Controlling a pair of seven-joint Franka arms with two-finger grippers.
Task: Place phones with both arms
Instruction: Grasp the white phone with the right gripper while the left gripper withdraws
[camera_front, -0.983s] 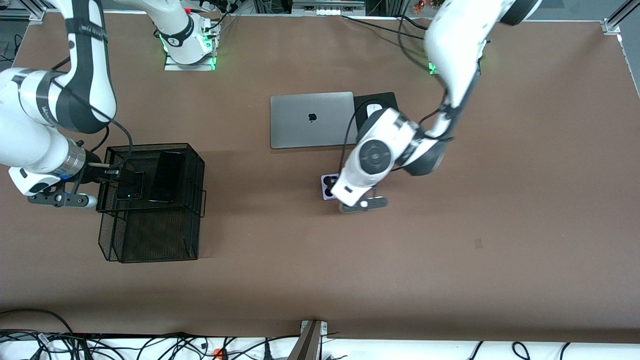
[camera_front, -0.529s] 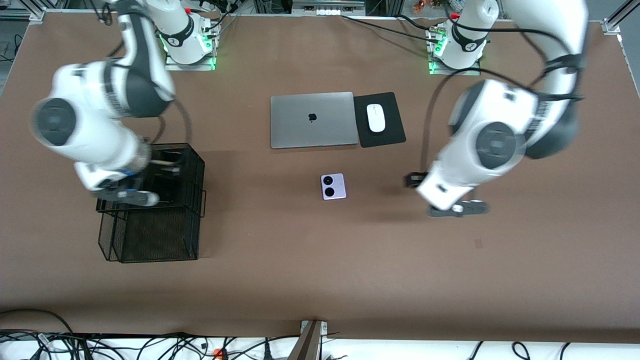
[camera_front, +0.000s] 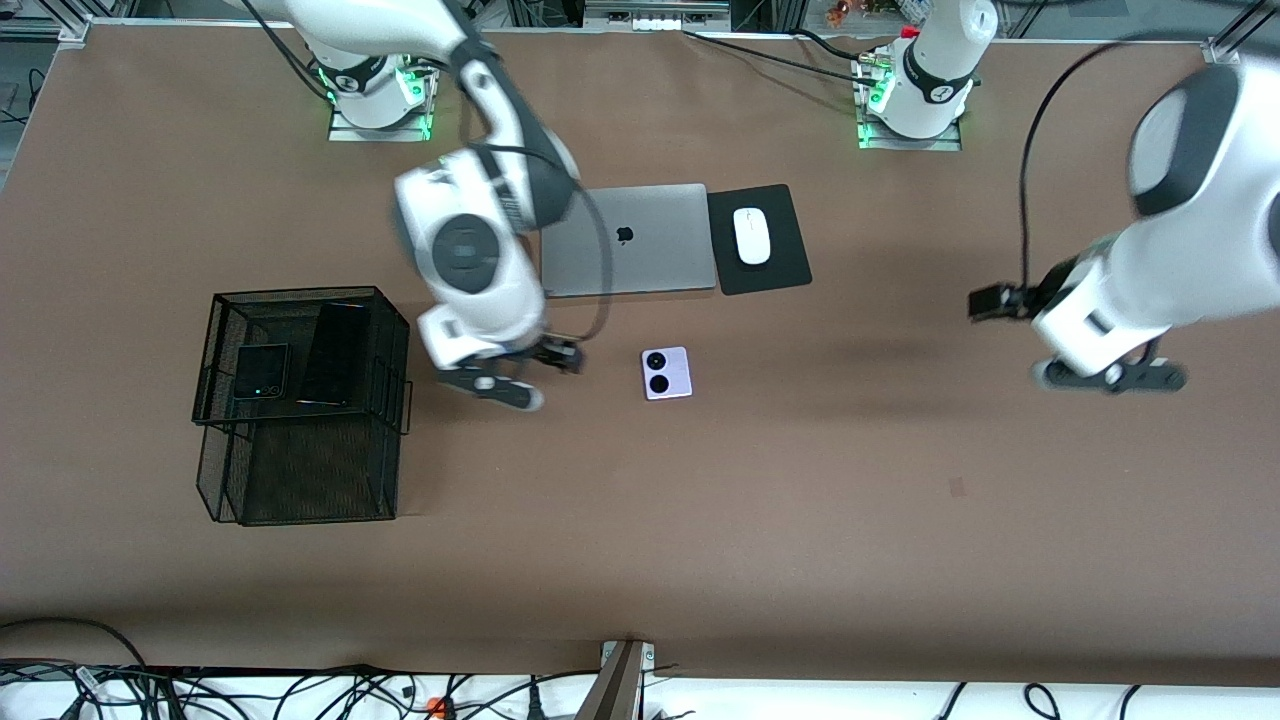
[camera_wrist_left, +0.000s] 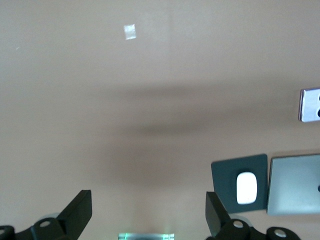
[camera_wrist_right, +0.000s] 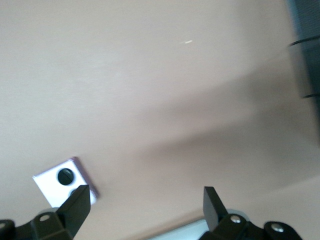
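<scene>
The lilac-white phone (camera_front: 667, 373) is seen flat on the table (camera_front: 700, 520), nearer the front camera than the laptop (camera_front: 627, 240). Two black phones (camera_front: 305, 360) are held in the wire basket (camera_front: 300, 480). The right gripper (camera_wrist_right: 145, 212) is spread empty over the table between basket and lilac-white phone; the left gripper (camera_wrist_left: 149, 217) is spread empty over bare table.

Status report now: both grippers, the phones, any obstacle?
Right gripper open, empty, beside lilac phone. Left gripper open, empty, over bare table. Two black phones in mesh basket. No obstacle.
</scene>
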